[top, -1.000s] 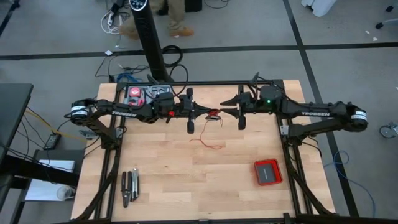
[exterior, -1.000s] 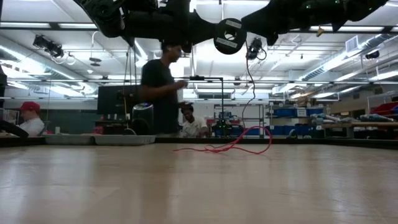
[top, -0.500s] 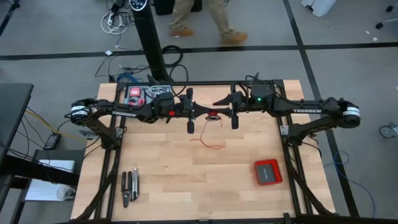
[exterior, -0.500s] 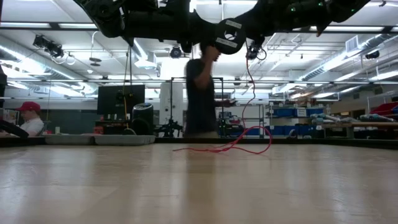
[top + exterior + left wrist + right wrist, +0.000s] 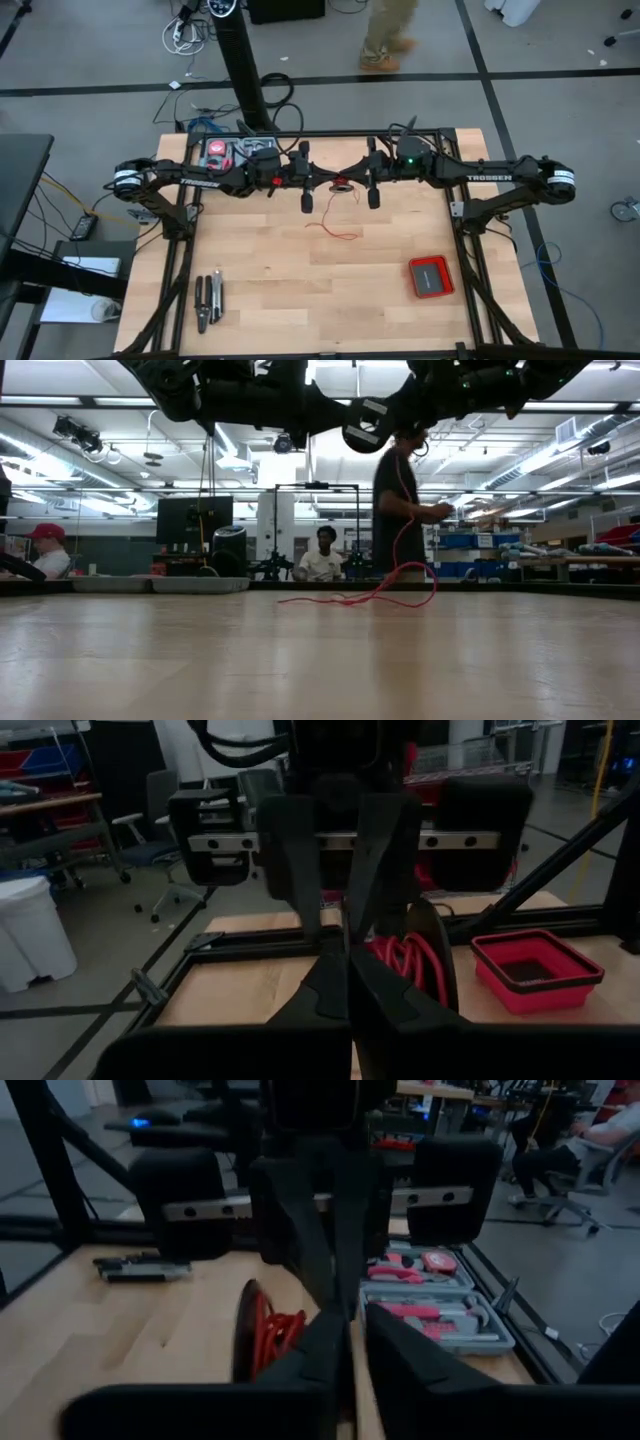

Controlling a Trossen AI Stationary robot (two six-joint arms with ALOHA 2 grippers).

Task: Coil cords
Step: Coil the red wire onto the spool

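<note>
A small black spool wound with a red coil hangs high over the table's far middle, between both grippers. My left gripper reaches in level from the left and is shut on it. My right gripper comes level from the right, meeting the left one tip to tip, its fingers closed to a narrow gap. From the spool the thin red wire drops to the table. There its loose end lies in squiggly loops. My left gripper pinches a thin part at the spool's side between its two fingers, coming level from the table's left. The black disc and the coil stand beside the fingertips, lifted clear of the table. My right gripper has closed on the same side of the spool, level from the table's right, opposite the left fingertips. Its own fingers hide the place of contact. The disc stands beside them.
A flat red box lies at the near right and pliers at the near left. An open tool case sits at the far left corner. People move in the room beyond the table's far edge.
My right gripper has moved toward the table's left, up to the spool, and its fingers have closed in from a wide gap. The spool and the loose wire on the table have stayed where they were.
</note>
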